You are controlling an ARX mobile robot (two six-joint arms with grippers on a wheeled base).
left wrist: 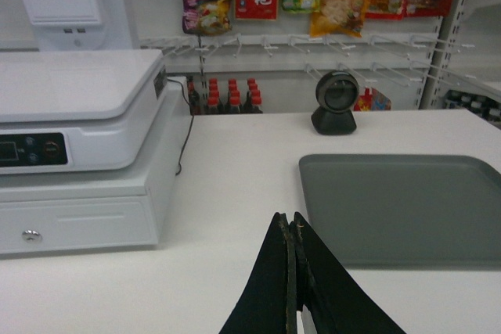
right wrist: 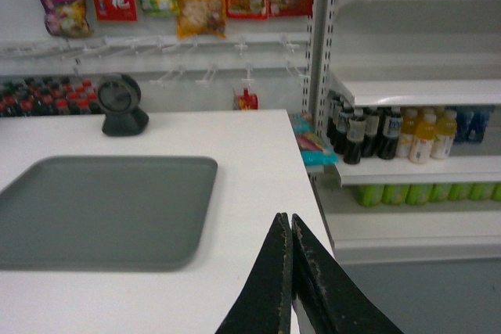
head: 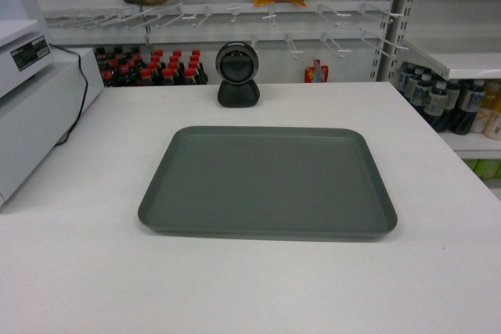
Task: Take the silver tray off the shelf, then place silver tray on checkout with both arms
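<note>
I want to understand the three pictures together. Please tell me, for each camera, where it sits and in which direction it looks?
Head: on the robot, slanting down at the silver tray on the checkout; no arm shows.
Left wrist-mounted: left of the tray, facing forward; shut left gripper shows.
Right wrist-mounted: right of the tray, facing forward; shut right gripper shows.
All share the tray and the black scanner.

bare counter runs along every side of the tray; a scanner stands beyond its far edge at upper centre, a cash register fills the left edge.
</note>
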